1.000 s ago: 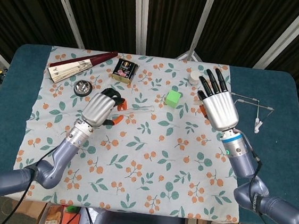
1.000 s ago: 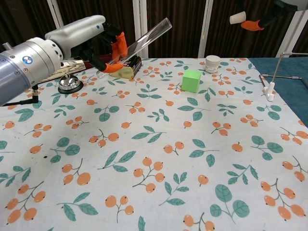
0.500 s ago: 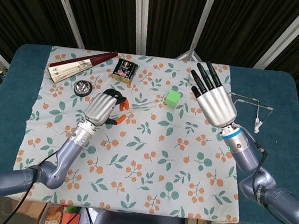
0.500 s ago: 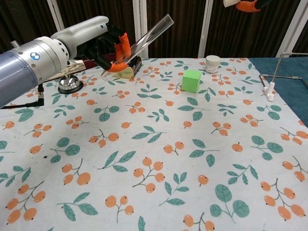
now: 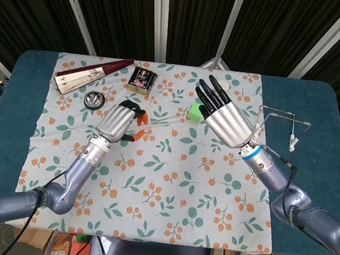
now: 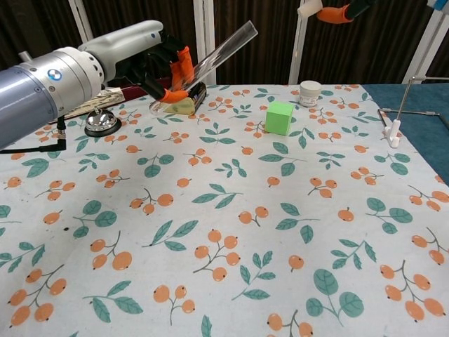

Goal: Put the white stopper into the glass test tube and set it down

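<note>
At far left lie a fan (image 5: 90, 75) and a metal bell (image 5: 94, 100). The left hand (image 5: 115, 123) is raised above the cloth (image 6: 231, 210), fingers clamped on the tube (image 6: 210, 62), which tilts up to the right. Behind sits a tin (image 5: 141, 79), then a green cube (image 6: 279, 117) and small jar (image 6: 310, 92). The right hand (image 5: 224, 118) hovers high, its orange fingertips (image 6: 335, 13) pinching the stopper (image 6: 309, 8), well apart from the tube's mouth. A wire stand (image 6: 397, 112) is at far right.

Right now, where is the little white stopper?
In the chest view the white stopper is up at the top right, pinched in the right hand, high above the green cube.
</note>
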{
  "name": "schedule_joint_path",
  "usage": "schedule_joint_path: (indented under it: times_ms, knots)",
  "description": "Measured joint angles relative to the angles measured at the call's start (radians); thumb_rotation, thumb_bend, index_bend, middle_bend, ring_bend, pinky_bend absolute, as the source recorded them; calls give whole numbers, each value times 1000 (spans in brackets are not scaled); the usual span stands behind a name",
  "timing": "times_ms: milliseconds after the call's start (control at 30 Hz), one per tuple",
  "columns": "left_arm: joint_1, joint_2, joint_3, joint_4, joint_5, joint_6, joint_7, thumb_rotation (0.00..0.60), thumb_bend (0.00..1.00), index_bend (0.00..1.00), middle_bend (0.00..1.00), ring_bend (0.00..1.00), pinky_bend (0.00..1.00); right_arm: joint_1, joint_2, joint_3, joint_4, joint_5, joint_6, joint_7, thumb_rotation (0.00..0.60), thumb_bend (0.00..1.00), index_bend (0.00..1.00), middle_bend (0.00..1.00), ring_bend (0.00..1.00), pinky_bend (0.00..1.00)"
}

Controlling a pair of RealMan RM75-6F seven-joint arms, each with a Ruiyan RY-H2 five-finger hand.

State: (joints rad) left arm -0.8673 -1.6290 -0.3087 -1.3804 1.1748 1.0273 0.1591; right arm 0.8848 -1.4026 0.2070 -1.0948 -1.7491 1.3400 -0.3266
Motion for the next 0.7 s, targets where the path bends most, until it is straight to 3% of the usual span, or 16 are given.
schedule_joint_path:
  times_ms: [700]
  knots:
    - [-20,-31,-14,-12,-46,2,47,600,564,639,709,297,234,25,-28,-8,-30,5,-16,-65,600,460,742,234,0,0]
